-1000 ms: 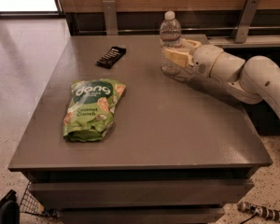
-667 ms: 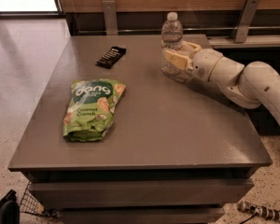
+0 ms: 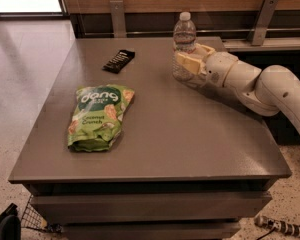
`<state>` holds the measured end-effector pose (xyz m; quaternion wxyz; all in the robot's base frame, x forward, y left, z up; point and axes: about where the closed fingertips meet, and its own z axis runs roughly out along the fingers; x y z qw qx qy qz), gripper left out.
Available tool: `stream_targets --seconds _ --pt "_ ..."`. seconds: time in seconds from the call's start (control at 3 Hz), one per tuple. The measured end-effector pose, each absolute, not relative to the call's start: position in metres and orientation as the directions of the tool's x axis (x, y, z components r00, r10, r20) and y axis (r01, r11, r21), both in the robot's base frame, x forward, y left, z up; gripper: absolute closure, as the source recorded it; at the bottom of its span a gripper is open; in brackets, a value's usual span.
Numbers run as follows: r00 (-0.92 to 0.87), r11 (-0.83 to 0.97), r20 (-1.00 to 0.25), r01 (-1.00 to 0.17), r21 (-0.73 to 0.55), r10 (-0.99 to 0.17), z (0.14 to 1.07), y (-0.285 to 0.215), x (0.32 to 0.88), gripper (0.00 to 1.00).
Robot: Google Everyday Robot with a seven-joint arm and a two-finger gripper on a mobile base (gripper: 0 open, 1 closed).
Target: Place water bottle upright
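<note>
a grey tabletop point(image 3: 190, 134) fills the view. a white robot arm point(image 3: 270, 86) reaches in from the right. a green snack bag point(image 3: 97, 116) lies flat on the left. the tool point(image 3: 188, 55), near the far edge, is opening around the water bottle point(image 3: 184, 34), which stands upright there. a small dark packet point(image 3: 118, 60) lies beyond the bag.

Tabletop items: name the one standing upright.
The small clear plastic water bottle with the white cap, at the gripper; the green snack bag and black packet lie flat.
</note>
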<state>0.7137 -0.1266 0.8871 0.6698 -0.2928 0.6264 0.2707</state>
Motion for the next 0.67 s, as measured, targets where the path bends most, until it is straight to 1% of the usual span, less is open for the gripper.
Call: stream_targets --seconds 0.67 --pt "0.069 0.675 -0.998 -0.736 -0.053 -0.003 0.8879 -0.1204 0.7137 0.00"
